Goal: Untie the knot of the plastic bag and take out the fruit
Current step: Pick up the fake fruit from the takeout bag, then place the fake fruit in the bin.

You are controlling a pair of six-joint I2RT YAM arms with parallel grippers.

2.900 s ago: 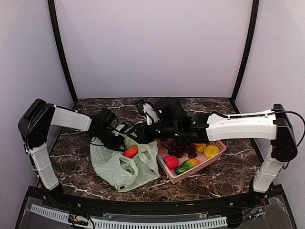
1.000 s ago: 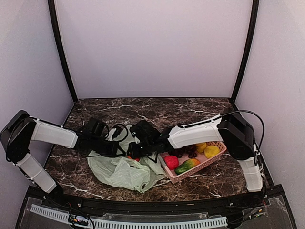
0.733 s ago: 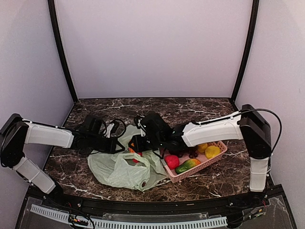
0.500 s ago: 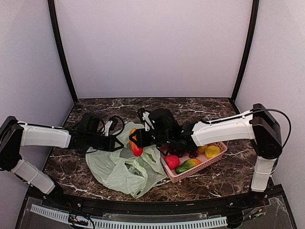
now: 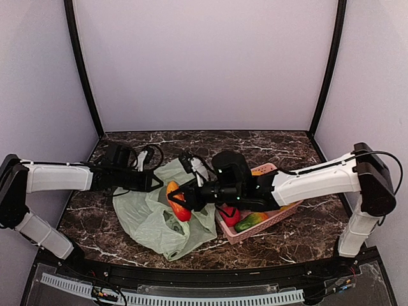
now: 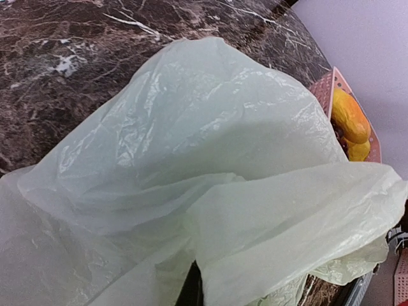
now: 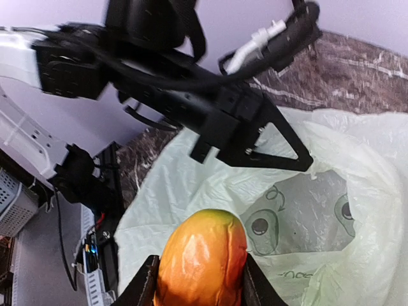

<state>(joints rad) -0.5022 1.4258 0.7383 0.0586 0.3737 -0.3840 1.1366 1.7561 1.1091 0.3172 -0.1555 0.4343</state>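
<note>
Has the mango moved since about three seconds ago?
Yes. It lay low in the plastic bag; now the right claw holds the mango raised above the bag's opening, about as far left of the pink basket as before.

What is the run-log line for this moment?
phase: fruit removal | right gripper: shut on mango, over plastic bag | left gripper: shut on bag rim | pink basket: other fruit inside

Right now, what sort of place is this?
Probably a robot test booth: plain pale walls close around a small marble-look table, a left arm and right arm are bolted at its near edge, and the fruit looks like toys.
</note>
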